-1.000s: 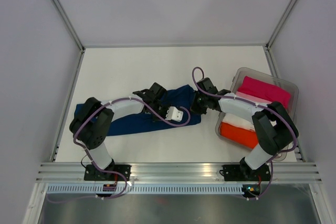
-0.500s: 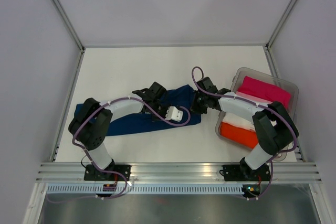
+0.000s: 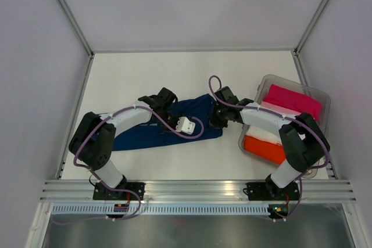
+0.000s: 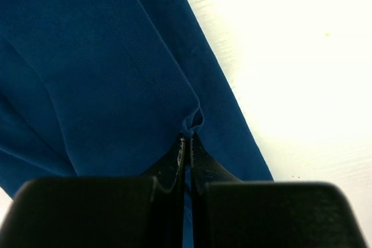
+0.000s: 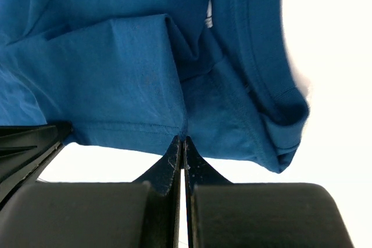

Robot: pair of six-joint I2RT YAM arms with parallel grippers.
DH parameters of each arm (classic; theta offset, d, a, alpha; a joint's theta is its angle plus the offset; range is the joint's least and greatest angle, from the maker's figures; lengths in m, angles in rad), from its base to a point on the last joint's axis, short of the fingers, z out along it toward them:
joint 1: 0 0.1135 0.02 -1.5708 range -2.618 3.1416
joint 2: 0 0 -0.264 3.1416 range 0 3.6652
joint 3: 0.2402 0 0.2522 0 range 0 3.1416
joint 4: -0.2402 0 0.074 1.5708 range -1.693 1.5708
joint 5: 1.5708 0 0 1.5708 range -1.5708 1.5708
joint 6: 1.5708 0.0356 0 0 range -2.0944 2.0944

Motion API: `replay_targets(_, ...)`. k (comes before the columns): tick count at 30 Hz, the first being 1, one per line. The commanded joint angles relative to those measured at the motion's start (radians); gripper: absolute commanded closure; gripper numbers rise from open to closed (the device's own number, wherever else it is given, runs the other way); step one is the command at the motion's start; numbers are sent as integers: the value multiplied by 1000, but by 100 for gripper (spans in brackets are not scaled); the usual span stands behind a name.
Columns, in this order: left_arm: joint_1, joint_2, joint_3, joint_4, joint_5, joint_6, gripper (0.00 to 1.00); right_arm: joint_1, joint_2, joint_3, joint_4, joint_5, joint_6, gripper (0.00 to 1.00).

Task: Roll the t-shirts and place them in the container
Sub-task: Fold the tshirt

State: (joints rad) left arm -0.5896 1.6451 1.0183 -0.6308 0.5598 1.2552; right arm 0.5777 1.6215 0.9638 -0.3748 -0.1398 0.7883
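Observation:
A navy blue t-shirt [image 3: 174, 121] lies folded into a long band across the middle of the white table. My left gripper [image 3: 163, 102] is shut on a pinch of cloth by its near edge [image 4: 192, 121], near the middle. My right gripper [image 3: 216, 118] is shut on the shirt's hem [image 5: 174, 121] at its right end, which shows the collar and folds bunched beside the fingers. Magenta [image 3: 292, 100], white [image 3: 263, 134] and orange [image 3: 265, 147] shirts lie folded in the bin.
A clear plastic bin [image 3: 322, 94] stands at the right edge of the table, close to my right arm. Grey walls with metal posts enclose the table. A metal rail runs along the near edge [image 3: 192, 190].
My left gripper has closed on the shirt and moved slightly up and left. The right gripper has shifted slightly left and kept its grip.

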Motion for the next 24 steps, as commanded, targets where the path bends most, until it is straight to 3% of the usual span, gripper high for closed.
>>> replay_targets(1,4,-36,-9,-40,74,69,98,5,-11,6,-6,9,-6,100)
replay_targets(24,7,-5,-35,-44,45,110,98,7,-29,-82,2,2,34,97)
